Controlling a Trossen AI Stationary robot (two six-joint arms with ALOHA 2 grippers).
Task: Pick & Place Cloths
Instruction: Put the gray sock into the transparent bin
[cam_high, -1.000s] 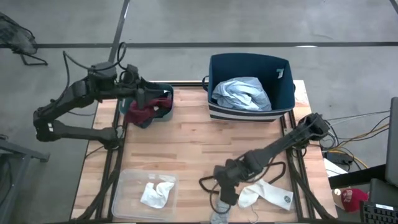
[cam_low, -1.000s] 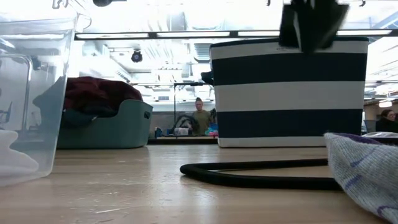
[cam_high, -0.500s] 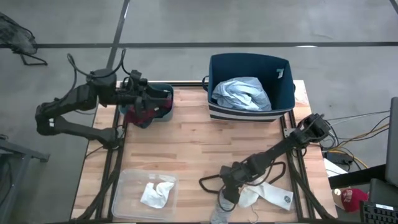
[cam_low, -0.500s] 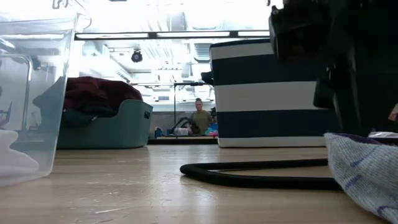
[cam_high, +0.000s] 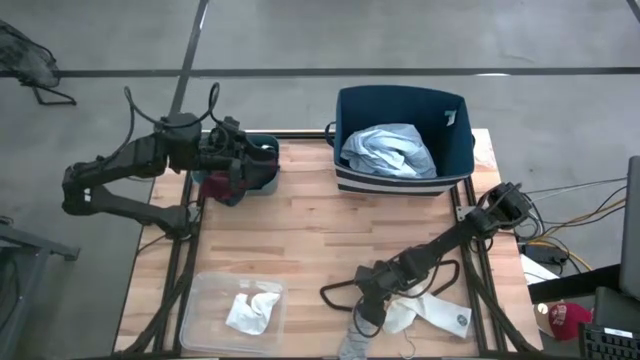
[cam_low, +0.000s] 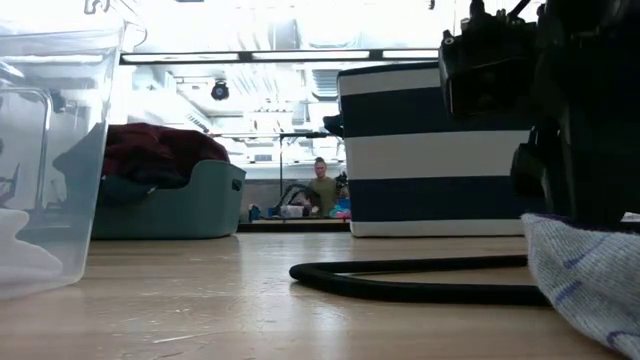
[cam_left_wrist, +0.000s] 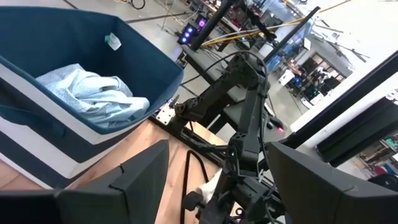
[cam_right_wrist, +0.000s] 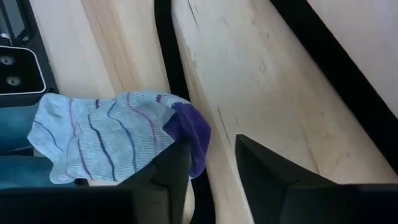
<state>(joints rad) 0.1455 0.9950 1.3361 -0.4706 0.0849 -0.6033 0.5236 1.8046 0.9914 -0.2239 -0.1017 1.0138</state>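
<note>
The right gripper (cam_high: 367, 315) is low at the near edge of the table (cam_high: 300, 240). Its fingers (cam_right_wrist: 273, 180) are apart, with a gap between them. One finger sits right at the purple toe of a grey striped sock (cam_right_wrist: 112, 134), which hangs over the table edge. The gripper is closing but does not yet have hold of the sock. A white sock (cam_high: 430, 312) lies just beside this gripper, next to a thin black hanger (cam_high: 335, 293).

The left gripper (cam_high: 240, 160) is up above a small teal bin (cam_high: 268, 170) at the far left corner of the table. Its fingers (cam_left_wrist: 130, 180) are wide apart, and nothing shows between them. A maroon cloth (cam_high: 222, 185) is piled in the teal bin, just under this gripper.

A light blue shirt (cam_high: 388, 150) lies bunched up inside the navy basket (cam_high: 400, 100) with white stripes, at the far right of the table. More white socks (cam_high: 250, 310) lie in the clear tray (cam_high: 205, 290) at the near left.
</note>
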